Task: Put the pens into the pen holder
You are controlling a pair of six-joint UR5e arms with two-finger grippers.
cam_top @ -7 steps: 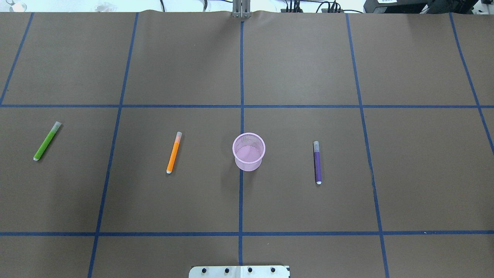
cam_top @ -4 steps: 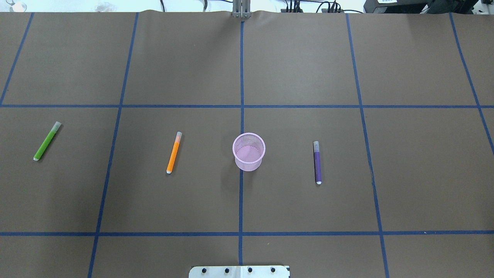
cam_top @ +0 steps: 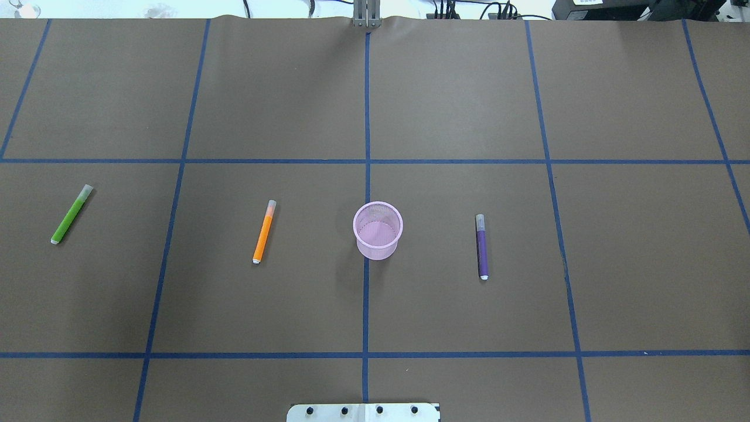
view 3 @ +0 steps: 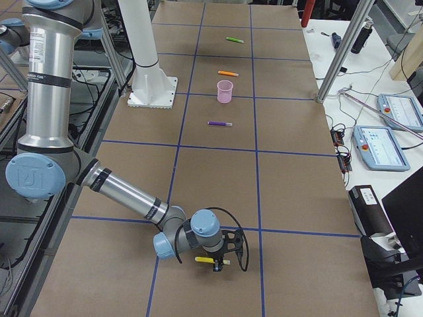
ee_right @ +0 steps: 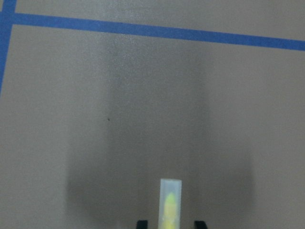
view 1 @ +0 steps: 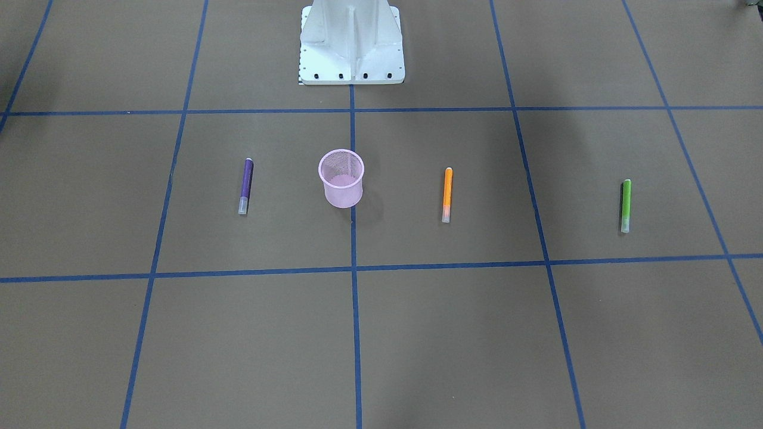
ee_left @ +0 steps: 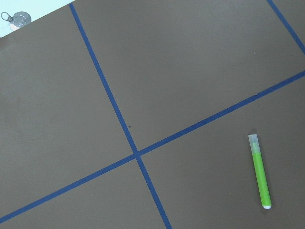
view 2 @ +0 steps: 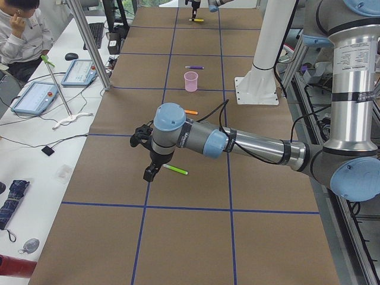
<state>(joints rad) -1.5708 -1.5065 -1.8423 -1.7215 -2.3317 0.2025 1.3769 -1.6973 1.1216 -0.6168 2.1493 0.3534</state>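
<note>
The pink mesh pen holder [cam_top: 378,251] stands upright mid-table with nothing in it. Three pens lie flat around it: orange [cam_top: 263,232] and green [cam_top: 71,214] on its left, purple [cam_top: 481,246] on its right. Neither arm shows in the overhead view. In the exterior left view my left gripper [view 2: 149,173] hovers beside the green pen [view 2: 176,170]; I cannot tell its state. A yellowish pen [ee_right: 170,202] lies between the tips of my right gripper [ee_right: 170,223], with a gap on each side, and it is closing. The exterior right view shows that gripper [view 3: 221,254] low over this pen [view 3: 206,259].
The white robot base [view 1: 351,42] sits behind the holder. Blue tape lines [cam_top: 366,117] grid the brown table cover. A side bench holds tablets [view 2: 35,98] and cables, with a person seated [view 2: 24,29] at the far end. Metal posts [view 3: 344,46] rise at the table's edge.
</note>
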